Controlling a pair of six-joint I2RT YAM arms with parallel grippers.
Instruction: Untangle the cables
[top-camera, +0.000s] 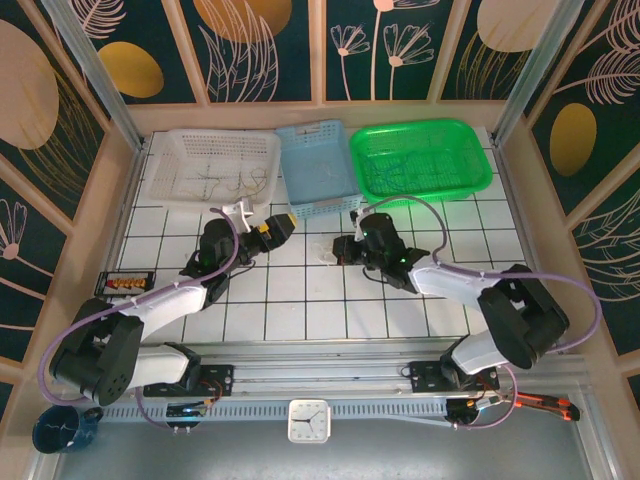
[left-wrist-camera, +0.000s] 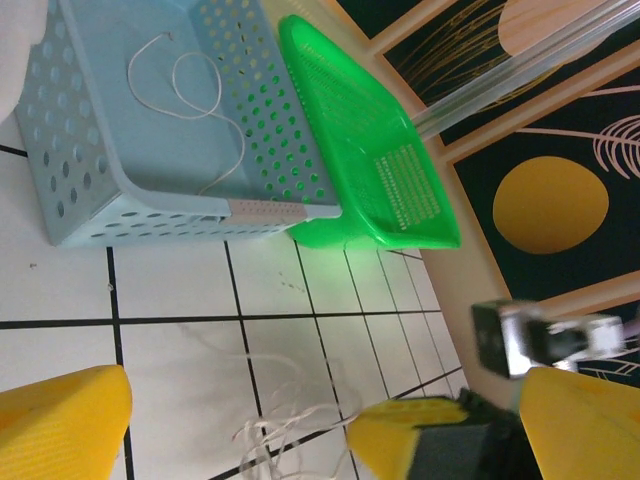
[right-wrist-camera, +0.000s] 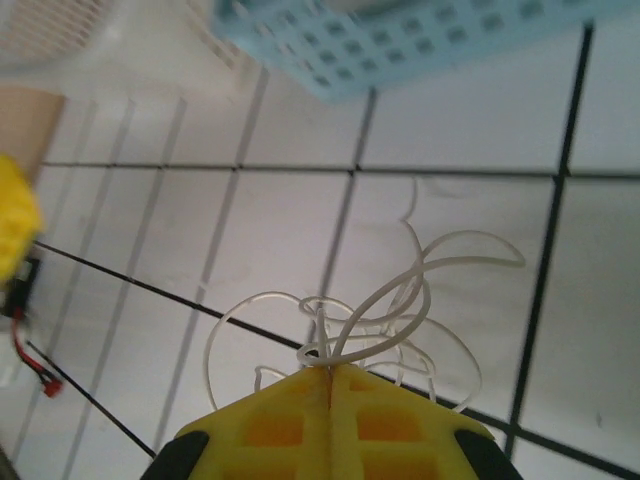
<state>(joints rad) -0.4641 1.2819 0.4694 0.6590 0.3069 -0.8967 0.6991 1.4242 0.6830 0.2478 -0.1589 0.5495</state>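
A small tangle of white cables lies on the tiled table, in front of the blue basket. My right gripper is shut, and its yellow tips pinch strands at the near edge of the loops. From above, the right gripper sits at the table's middle with the white cables just to its left. My left gripper hovers open to the left of the tangle. In the left wrist view the white cables lie between the wide-apart yellow fingers of the left gripper, untouched by them.
Three baskets stand along the back: a white basket with thin wires inside, a blue basket with a pale wire in it, and a green basket. A black terminal strip lies at the left edge.
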